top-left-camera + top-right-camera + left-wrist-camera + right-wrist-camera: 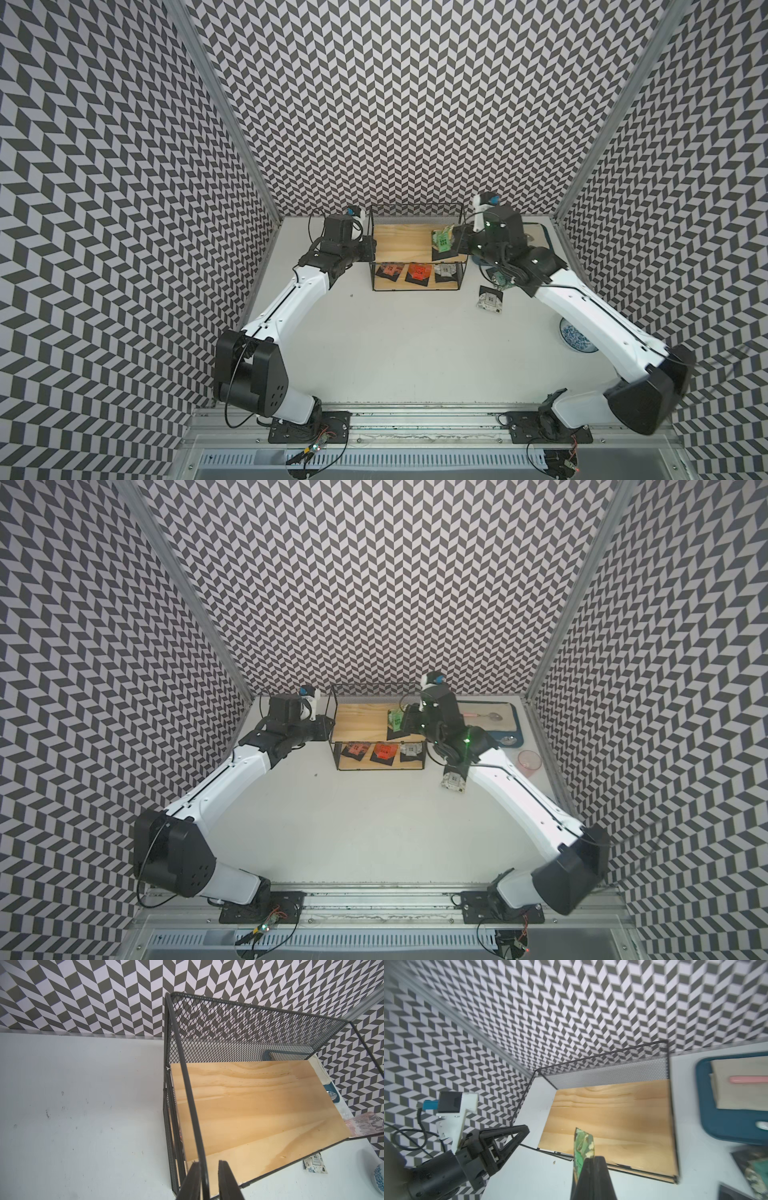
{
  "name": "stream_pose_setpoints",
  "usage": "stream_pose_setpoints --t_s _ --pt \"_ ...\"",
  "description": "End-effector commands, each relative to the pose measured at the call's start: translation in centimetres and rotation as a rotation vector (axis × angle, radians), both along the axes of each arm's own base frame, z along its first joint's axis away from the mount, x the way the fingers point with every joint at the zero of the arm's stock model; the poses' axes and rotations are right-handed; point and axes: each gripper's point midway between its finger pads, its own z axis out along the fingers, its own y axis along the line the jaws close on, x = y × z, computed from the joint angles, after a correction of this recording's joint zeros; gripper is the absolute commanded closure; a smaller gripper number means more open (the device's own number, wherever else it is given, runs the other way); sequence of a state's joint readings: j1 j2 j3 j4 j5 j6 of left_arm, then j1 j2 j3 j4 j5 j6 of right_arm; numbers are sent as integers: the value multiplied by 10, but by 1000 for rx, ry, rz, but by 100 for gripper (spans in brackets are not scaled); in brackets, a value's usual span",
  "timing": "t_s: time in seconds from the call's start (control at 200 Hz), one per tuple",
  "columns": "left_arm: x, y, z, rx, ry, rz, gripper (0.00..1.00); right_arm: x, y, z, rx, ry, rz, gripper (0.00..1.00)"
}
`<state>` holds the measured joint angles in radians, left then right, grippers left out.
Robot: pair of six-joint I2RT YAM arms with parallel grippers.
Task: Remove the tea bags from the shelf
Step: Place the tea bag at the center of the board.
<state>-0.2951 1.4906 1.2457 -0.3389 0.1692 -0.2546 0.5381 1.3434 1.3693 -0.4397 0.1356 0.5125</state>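
The shelf [399, 245] stands at the back of the table. My right gripper [455, 243] is shut on a green tea bag [442, 240], holding it upright over the right end of the top board; the right wrist view shows this tea bag [584, 1142] on edge between the fingers. Pink [390, 270], orange-red [419, 272] and white [445, 271] tea bags lie on the lower board. Another white tea bag [490, 300] lies on the table to the shelf's right. A teal one [500, 277] is partly under my right arm. My left gripper [207, 1162] is closing round the shelf's left side wire.
A blue tray [516, 717] with a beige cloth and a pink spoon [478, 715] sits at the back right. In front of it stands a pink cup [528, 762]. A blue-patterned bowl [575, 338] lies partly under my right arm. Patterned walls enclose three sides.
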Motion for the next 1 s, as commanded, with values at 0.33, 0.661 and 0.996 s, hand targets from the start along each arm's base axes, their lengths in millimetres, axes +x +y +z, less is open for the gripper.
stream_pose_setpoints --t_s 0.33,0.661,0.996 --pt "3 -4 9 24 -22 -5 86 -7 -156 -105 19 118 -457 100" --pt "2 -4 5 54 -18 3 96 6 -182 -206 39 315 -525 100" --pt "1 -6 8 55 -25 0 97 8 -184 -241 43 401 -528 100"
